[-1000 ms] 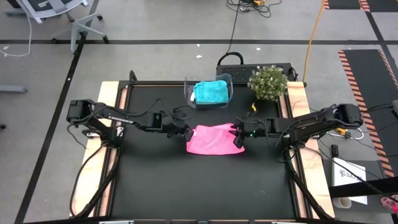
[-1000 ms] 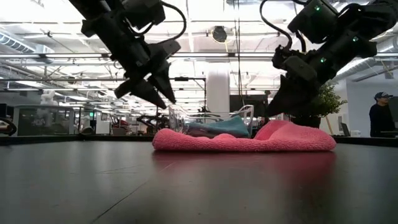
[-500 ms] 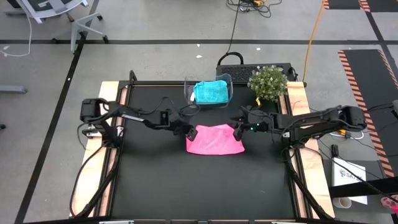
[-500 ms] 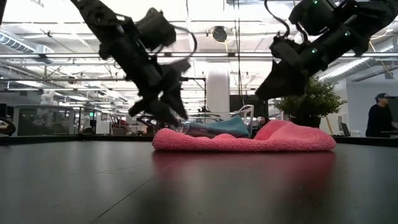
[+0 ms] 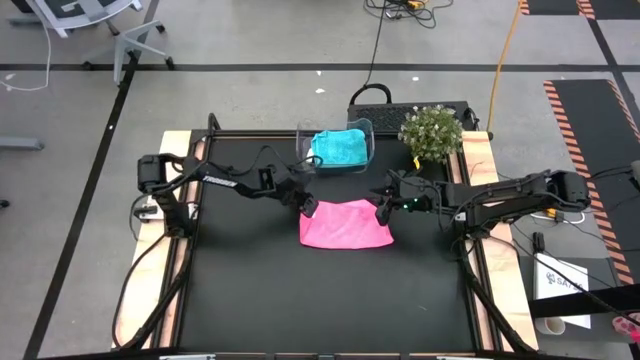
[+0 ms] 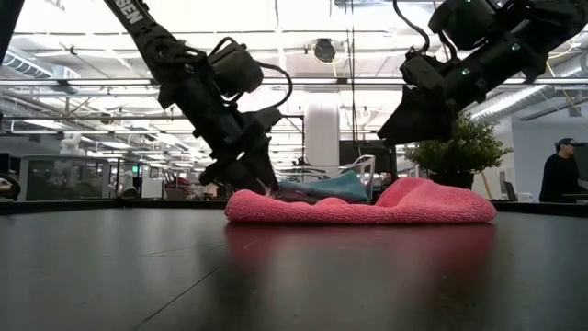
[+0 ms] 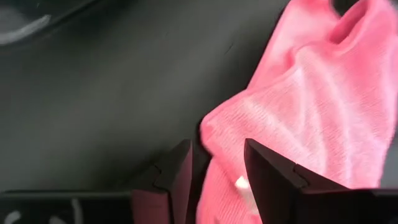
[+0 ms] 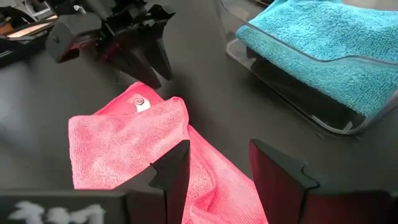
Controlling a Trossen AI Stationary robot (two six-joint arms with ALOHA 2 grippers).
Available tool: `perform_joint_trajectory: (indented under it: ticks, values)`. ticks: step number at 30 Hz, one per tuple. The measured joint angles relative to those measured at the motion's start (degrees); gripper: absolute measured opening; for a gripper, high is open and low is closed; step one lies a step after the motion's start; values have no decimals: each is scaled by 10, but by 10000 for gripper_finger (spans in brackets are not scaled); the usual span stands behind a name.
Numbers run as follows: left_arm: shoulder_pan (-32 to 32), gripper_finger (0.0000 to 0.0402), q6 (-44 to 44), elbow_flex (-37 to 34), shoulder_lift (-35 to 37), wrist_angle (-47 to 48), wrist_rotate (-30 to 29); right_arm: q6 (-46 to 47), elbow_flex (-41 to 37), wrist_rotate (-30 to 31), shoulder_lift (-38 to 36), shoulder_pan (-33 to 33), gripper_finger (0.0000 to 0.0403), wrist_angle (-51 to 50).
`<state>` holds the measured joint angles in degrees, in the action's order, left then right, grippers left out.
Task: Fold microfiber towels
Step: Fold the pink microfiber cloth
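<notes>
The bright pink towel (image 5: 345,223) lies folded and flat on the black table, and also shows in the low view (image 6: 358,207). My left gripper (image 5: 307,205) is open and low at the towel's far left corner (image 7: 214,127), which lies between its two fingers. My right gripper (image 5: 383,207) is open and hangs above the towel's far right corner (image 8: 205,168), clear of it in the low view (image 6: 401,136). The teal towel (image 5: 338,148) lies folded in a clear bin (image 5: 366,128) at the far edge. The grey-white towel is out of view. My left gripper comes at the pink towel's far left corner (image 7: 214,127) slanting down from the table's left. One finger (image 7: 177,168) stands on each side of the corner. I cannot tell whether they touch the cloth, which lies on the table.
A small potted plant (image 5: 430,133) stands at the far right, beside the bin. A small white tag (image 8: 140,103) sits on the pink towel near my left gripper. The black table surface (image 5: 330,300) stretches toward the near edge. A person (image 6: 559,175) stands in the room beyond.
My left gripper has gone down and toward the table's far right, from above the table to the pink towel's far left corner. My right gripper has risen and moved toward the far edge, away from the towel's right side. The towel has stayed in place.
</notes>
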<state>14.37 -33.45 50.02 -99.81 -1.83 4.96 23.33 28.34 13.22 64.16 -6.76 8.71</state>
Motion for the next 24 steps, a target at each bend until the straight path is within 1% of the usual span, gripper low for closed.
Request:
perform_joint_trajectory:
  ticks: [4, 10, 18, 21, 24]
  values:
    - [7, 150, 6, 0, 0, -24, 10, 5, 0, 1, 0, 0, 157, 1]
    - [11, 150, 10, 3, -38, -53, 17, 28, 0, 1, 0, 0, 157, 1]
    - [7, 150, 44, 43, -82, -40, 22, 36, 0, 1, 0, 0, 157, 0]
    - [7, 150, 55, 47, -83, -38, 35, 40, 0, 2, 0, 0, 157, 1]
    - [1, 150, 64, 49, -83, -18, 35, 41, 0, 2, 0, 0, 157, 0]
